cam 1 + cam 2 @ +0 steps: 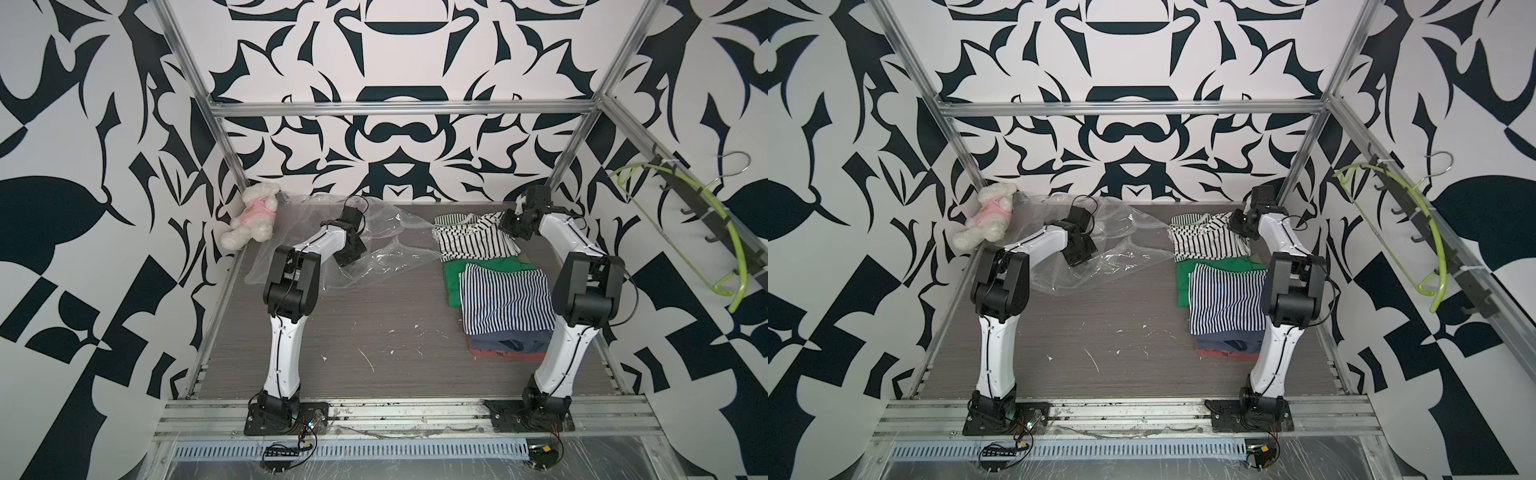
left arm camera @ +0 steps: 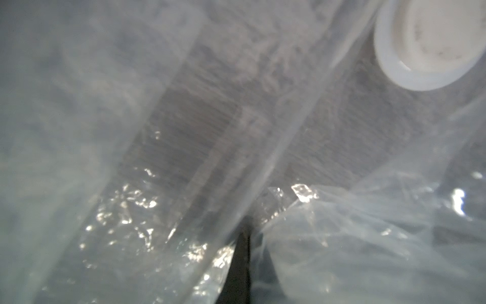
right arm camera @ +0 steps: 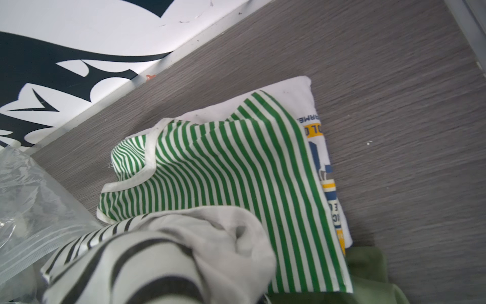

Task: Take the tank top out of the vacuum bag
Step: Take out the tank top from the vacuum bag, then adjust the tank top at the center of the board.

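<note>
Well, I see the tank top (image 1: 469, 243) outside the vacuum bag (image 1: 386, 249) (seemingly empty). My left pincer (image 2: 243, 252) grips the bag, my right pincer (image 1: 512, 227) apparently the top; only releasing remains.

You've got one vacuum bag (image 1: 376, 249), one plush toy (image 1: 253, 216), one green hanger (image 1: 737, 249), and at least seven garments (image 1: 507, 299); exact count unclear.
</note>
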You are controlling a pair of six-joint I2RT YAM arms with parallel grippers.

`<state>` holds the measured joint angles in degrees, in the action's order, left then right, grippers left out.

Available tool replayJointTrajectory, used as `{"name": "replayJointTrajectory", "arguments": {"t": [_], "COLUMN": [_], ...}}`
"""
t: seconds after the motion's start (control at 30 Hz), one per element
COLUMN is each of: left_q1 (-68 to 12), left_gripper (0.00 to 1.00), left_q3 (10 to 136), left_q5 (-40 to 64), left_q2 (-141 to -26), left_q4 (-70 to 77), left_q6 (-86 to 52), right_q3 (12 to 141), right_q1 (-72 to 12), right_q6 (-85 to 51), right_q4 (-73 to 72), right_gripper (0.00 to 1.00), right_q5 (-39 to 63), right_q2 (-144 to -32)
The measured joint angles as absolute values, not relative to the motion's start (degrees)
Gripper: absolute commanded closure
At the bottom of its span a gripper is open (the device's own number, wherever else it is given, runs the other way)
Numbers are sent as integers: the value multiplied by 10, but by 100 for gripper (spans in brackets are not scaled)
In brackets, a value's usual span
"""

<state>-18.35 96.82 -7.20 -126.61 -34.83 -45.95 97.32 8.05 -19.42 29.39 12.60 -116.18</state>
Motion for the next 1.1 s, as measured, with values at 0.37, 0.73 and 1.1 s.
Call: {"name": "replayJointTrajectory", "arguments": {"t": [0.37, 0.73, 1.1], "left_q1": [-168, -166, -166], "left_gripper": [100, 100, 100], "left_q3": [947, 882, 863], "left_q5": [-75, -83, -86], "left_q2": [-1253, -1213, -1200], "left_q4": [-341, -324, -317], "left_q6": [-456, -456, -456], "right_q3": [980, 902, 817], "right_q1": [90, 90, 39], "right_q6": [-188, -162, -151], "right_q4": [290, 267, 229], "right_gripper": [48, 18, 47], "right_q5": [129, 102, 81], "right_q2": [-1183, -1100, -1003]}}
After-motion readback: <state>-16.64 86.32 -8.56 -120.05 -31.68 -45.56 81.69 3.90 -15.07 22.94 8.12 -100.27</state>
